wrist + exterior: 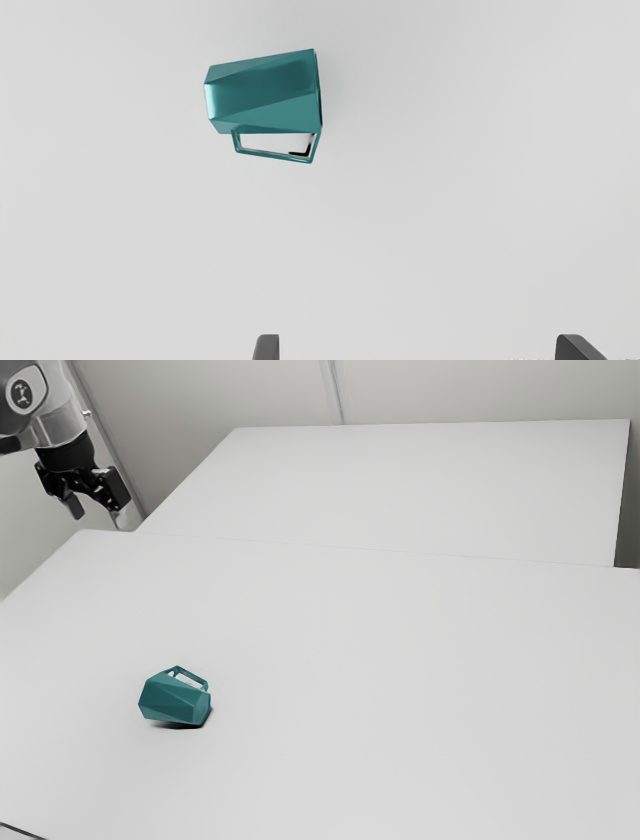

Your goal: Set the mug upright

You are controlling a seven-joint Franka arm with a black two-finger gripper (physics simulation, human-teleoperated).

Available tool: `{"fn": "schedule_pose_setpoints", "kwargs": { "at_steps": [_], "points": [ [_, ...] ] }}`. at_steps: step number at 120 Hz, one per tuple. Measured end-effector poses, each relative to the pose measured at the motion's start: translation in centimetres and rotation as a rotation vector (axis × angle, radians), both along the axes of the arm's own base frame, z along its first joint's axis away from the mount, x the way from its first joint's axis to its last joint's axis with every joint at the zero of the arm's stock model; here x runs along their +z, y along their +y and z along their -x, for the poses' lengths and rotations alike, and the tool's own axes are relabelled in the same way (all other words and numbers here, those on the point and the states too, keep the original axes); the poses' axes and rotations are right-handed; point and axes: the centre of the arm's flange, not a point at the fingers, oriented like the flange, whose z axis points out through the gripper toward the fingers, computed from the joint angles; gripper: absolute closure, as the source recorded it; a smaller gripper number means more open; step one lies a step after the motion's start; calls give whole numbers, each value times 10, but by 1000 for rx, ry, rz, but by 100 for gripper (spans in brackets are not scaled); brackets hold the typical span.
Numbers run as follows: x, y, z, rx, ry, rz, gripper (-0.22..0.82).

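Observation:
High at the exterior view's upper left, the black gripper (98, 518) hangs well above the table, its two fingers apart and nothing between them. A teal faceted mug (173, 701) lies on its side on the table, toward the exterior view's lower left, with its handle on the upper side. In the wrist view the gripper (417, 345) has widely spaced fingertips, and the mug (265, 95) lies beyond them, untouched. Its handle is on the side facing the gripper.
The mug rests on a white table (380, 660). Behind it is another white surface (430, 485), with pale walls beyond. A dark thin line (22, 830) crosses the exterior view's lower left corner.

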Motion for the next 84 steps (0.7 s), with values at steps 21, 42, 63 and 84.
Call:
{"fn": "schedule_pose_setpoints", "kwargs": {
  "at_steps": [21, 42, 63, 84],
  "points": [
    [-7, -4, 1, -7, 11, 3, 0],
    [-38, 5, 16, 16, 62, 48, 0],
    [-96, 50, 45, 190, 113, 311, 0],
    [-153, 85, 74, 349, 167, 497, 0]
  ]
}}
